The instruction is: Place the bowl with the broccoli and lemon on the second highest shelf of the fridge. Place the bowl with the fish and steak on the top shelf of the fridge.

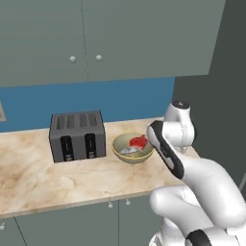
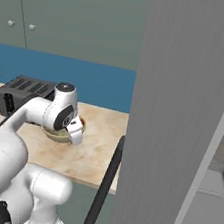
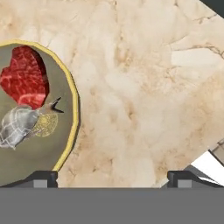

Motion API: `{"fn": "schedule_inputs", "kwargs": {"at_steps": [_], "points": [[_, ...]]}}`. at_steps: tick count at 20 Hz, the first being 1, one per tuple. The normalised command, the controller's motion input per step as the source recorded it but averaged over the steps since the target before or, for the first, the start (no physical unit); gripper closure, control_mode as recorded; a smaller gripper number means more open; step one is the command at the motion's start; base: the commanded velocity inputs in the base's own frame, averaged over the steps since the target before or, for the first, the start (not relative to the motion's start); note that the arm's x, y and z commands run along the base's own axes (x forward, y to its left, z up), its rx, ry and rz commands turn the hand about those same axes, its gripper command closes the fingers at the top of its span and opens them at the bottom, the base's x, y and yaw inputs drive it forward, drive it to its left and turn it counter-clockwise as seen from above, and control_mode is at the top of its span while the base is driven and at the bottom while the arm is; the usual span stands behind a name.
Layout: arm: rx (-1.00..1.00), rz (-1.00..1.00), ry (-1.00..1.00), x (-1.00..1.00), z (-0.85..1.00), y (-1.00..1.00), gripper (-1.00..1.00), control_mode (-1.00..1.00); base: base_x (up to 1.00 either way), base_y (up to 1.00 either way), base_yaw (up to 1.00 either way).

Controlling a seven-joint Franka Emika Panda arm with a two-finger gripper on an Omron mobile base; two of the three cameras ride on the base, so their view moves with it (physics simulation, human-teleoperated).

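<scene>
My end effector [image 3: 111, 178] is wide open above the marble worktop [image 3: 144, 87]. The round yellow-rimmed bowl [image 3: 72, 109] with red steak [image 3: 24, 76] and grey fish [image 3: 17, 124] sits beside it. It looks hard and slippery; I should pinch its rim.

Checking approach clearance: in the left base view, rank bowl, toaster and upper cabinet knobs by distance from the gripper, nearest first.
Gripper is open over the counter.
1. Bowl, just left of the wrist, holding steak and fish.
2. Toaster, further left on the counter.
3. Cabinet knobs, up high.
</scene>
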Motion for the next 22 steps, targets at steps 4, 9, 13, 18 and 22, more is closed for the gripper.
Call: {"fn": "schedule_inputs", "kwargs": {"at_steps": [4,9,13,18,22], "points": [[0.00,0.07,0.22,0.36,-0.36,0.29,-1.00,-1.00,0.00,0.00,0.00],[0.00,0.02,0.08,0.29,-0.68,0.13,-1.00,-1.00,0.00,0.00,0.00],[0.00,0.00,-0.01,0.31,-0.45,0.09,-1.00,-1.00,0.00,0.00,0.00],[0.00,0.00,-0.09,0.33,-0.17,0.06,-1.00,-1.00,0.00,0.00,0.00],[0.00,-0.01,-0.03,0.27,-0.33,0.03,1.00,-1.00,0.00,0.00,0.00]]}}
